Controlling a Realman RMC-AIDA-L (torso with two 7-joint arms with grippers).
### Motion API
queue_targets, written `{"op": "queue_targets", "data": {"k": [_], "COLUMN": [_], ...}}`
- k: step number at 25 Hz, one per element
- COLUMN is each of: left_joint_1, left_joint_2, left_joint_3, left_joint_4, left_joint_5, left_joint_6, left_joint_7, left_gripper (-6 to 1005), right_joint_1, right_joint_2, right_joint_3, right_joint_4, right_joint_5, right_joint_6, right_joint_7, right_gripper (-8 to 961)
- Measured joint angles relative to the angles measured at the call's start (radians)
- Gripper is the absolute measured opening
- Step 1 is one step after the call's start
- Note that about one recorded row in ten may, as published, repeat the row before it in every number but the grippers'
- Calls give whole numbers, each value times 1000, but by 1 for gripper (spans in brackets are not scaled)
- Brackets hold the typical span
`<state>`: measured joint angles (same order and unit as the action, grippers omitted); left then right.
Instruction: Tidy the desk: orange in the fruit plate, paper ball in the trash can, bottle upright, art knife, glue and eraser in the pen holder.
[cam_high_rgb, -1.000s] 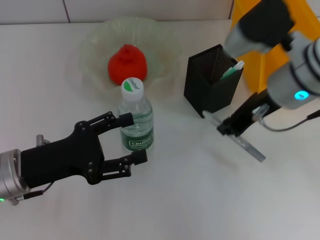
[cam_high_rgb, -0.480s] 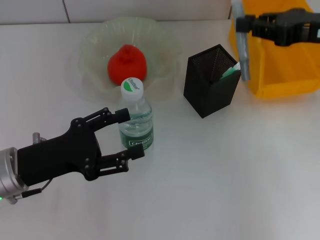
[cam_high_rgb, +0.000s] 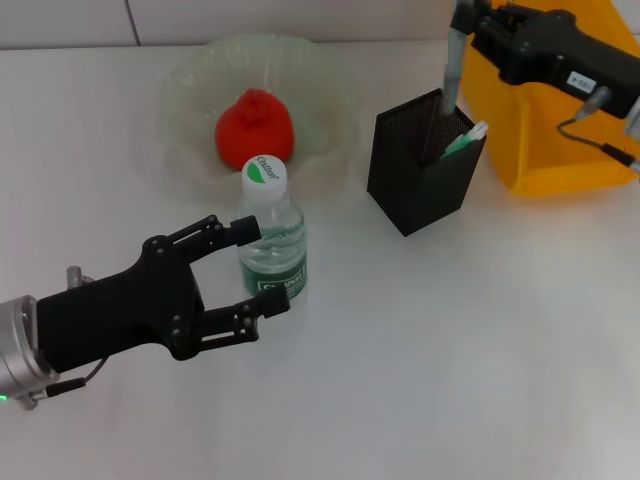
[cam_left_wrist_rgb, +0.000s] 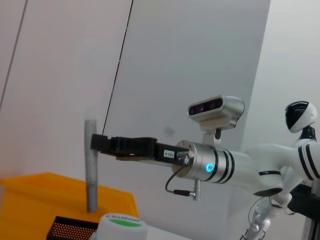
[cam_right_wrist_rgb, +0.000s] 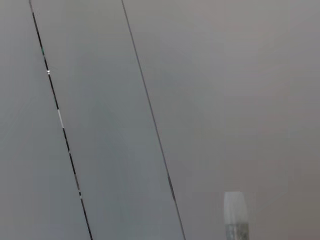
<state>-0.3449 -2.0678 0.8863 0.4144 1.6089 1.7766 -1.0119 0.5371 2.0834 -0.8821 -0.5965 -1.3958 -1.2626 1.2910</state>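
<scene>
Where the art knife (cam_high_rgb: 451, 72) hung a half-second ago beside the pen holder (cam_high_rgb: 420, 175), near the trash can (cam_high_rgb: 560, 150), it now stands upright with its lower end just above the holder's mouth. A second back it was low over the desk at about 5 o'clock of the holder. Right gripper (cam_high_rgb: 472, 25) is clamped on the knife's upper end, at 1 o'clock of the holder; left wrist view confirms the pinch on the grey stick (cam_left_wrist_rgb: 91, 165), which hangs vertical above the mesh rim (cam_left_wrist_rgb: 75, 227).

Glue (cam_high_rgb: 465, 138) already leans inside the holder, white tip showing at the 3 o'clock corner. Eraser not seen in any view; possibly inside, cannot tell.

Left gripper (cam_high_rgb: 248, 268) unchanged over the last half-second: fingers spread wide either side of the bottle (cam_high_rgb: 270, 235), not gripping. Bottle upright, at 6 o'clock of the fruit plate (cam_high_rgb: 190, 90). Orange (cam_high_rgb: 255, 125) sits in the plate.

Judgement: knife insertion under way; release is next. Risk: the tip catching on the glue or the mesh.
</scene>
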Motion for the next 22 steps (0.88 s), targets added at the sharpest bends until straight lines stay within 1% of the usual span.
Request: {"op": "queue_targets", "data": {"k": [1,3,8,13,15,16,17,20,21,22], "left_joint_1": [-2,-4,-3,-5,-3,3,3,13,19,19], "left_joint_2": [0,0,1,2,4,8,8,24,36,36], "left_joint_3": [0,-1,-1,-1,-1,-1,-1,-1,-1,-1], "left_joint_4": [-5,-8,-9,-9,-6,-4,-4,-2,-2,-2], "left_joint_5": [0,-1,-11,-19,-19,-19,-19,-15,-13,-13], "left_joint_6": [0,0,17,26,36,55,55,80,86,86], "left_joint_7": [1,2,10,12,11,11,11,7,3,3], "left_gripper": [859,859,859,860,860,860,860,859,859,859], "right_joint_1": [21,33,34,20,-2,-34,-34,-88,-117,-117], "right_joint_2": [0,0,0,-3,-4,-6,-6,-9,-12,-12], "right_joint_3": [-2,-3,-4,-3,1,0,0,-4,-4,-4], "right_joint_4": [42,63,70,66,52,28,28,-7,-24,-24], "right_joint_5": [1,0,0,1,2,0,0,-30,-82,-82], "right_joint_6": [4,6,5,-20,-82,-162,-162,-280,-353,-353], "right_joint_7": [-32,-35,-34,-34,-40,-64,-64,-71,-40,-40], "right_gripper": [165,172,189,328,384,412,433,496,517,535]}}
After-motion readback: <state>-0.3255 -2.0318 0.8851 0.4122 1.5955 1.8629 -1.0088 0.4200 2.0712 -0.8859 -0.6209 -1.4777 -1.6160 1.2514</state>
